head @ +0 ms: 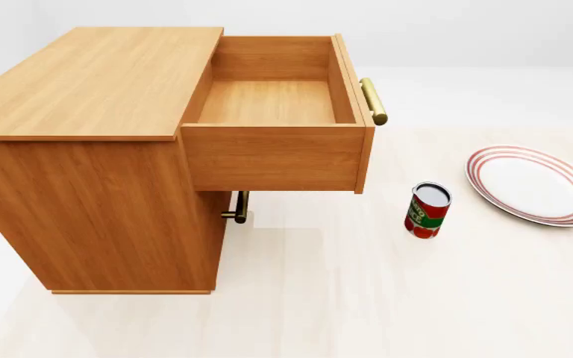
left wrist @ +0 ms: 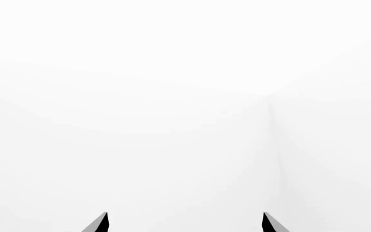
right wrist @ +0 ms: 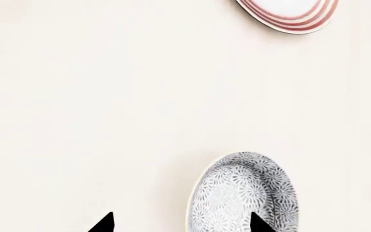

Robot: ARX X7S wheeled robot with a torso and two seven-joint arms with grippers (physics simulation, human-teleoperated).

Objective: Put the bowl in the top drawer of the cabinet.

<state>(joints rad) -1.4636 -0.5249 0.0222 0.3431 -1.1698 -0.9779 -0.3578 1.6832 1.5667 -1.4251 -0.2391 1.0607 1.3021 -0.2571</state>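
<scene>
The speckled blue-grey bowl (right wrist: 237, 188) lies on the pale floor in the right wrist view. My right gripper (right wrist: 182, 223) is open, one fingertip over the bowl's inside and the other off to its side, with the near rim between them. The left gripper (left wrist: 185, 222) is open too and faces only blank white. In the head view the orange-brown cabinet (head: 87, 82) has its top drawer (head: 271, 153) pulled out, and its wooden inside holds nothing. Neither the bowl nor either gripper shows in the head view.
A red-labelled can (head: 427, 210) stands on the floor to the right of the drawer front. The white plate with red rings (head: 536, 184) lies further right, and the plate (right wrist: 289, 14) also shows beyond the bowl. The lower drawer's brass handle (head: 236, 209) peeks out under the open drawer.
</scene>
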